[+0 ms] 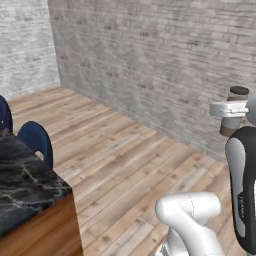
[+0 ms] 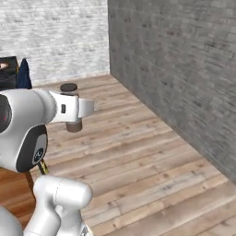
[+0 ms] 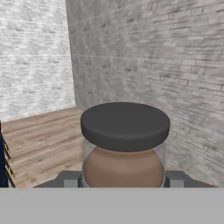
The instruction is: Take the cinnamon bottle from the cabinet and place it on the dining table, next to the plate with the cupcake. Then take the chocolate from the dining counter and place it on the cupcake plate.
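Tool around upright cinnamon bottle.

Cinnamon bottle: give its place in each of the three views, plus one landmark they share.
Left base view: the cinnamon bottle is at the right edge, upright, held in the gripper above the wooden floor.
Right base view: it is left of centre, upright beside the white hand, black cap on top.
Hand view: it stands at bottom centre between the fingertips.
Shared landmark: the grey brick wall behind it.

Both base views look forward over plank floor toward brick wall; hand view close.
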